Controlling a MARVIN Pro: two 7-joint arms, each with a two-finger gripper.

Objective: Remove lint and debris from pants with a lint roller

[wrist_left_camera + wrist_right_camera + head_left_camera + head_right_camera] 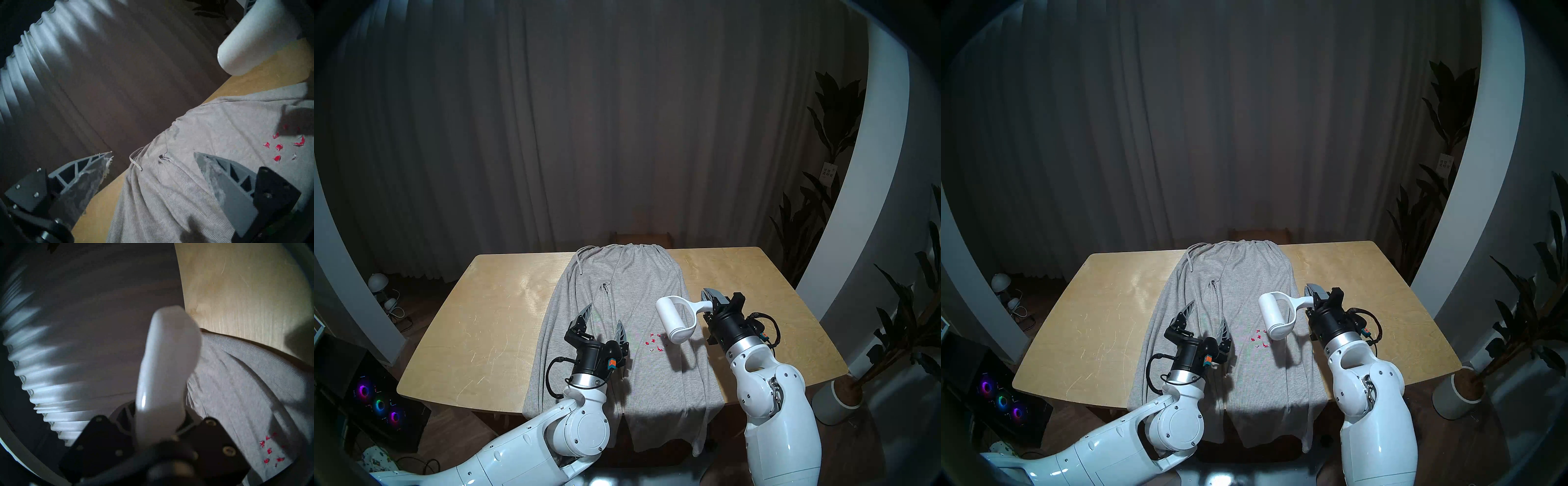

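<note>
Right gripper (709, 302) pinches the lint roller (673, 319) by its curved handle, roll held above the pants (629, 325) mid-desk (497, 305), just beside the red scraps (654, 342). Rigid, light plastic likely; soft knit may bunch. Left gripper (604, 322) spread, empty.

1. One wooden bench (490, 305).
2. One pair of grey ribbed pants (629, 298).
3. One white lint roller (673, 319).
4. About nine small red scraps (654, 342) in one cluster.
5. Two tools: left tool (604, 320), right tool (709, 295).
6. Two potted plants (890, 339).
</note>
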